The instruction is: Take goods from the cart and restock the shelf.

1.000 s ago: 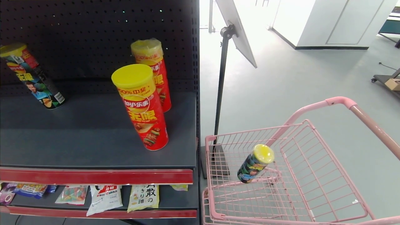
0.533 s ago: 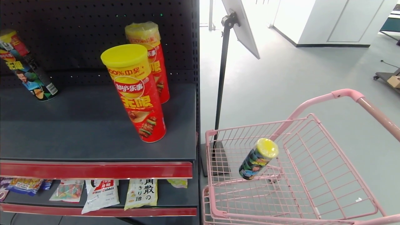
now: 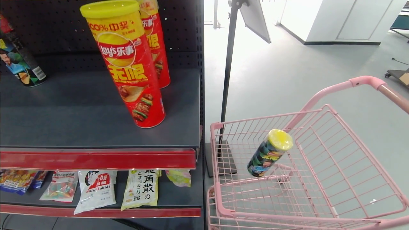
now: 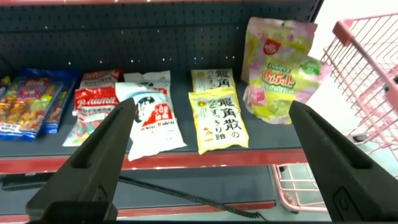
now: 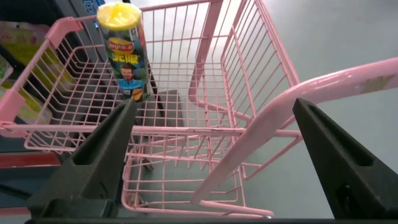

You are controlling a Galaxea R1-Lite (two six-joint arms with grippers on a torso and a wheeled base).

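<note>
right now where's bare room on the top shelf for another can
Widest bare patch of the top shelf: between the dark can at left and the front red can. Crowded at right, where the rear red can stands behind.

Your head camera has sunk, so the whole view has shifted: the front red can (image 3: 127, 64) rides higher in frame, and the snack bags (image 3: 96, 190) below show more fully.
</note>
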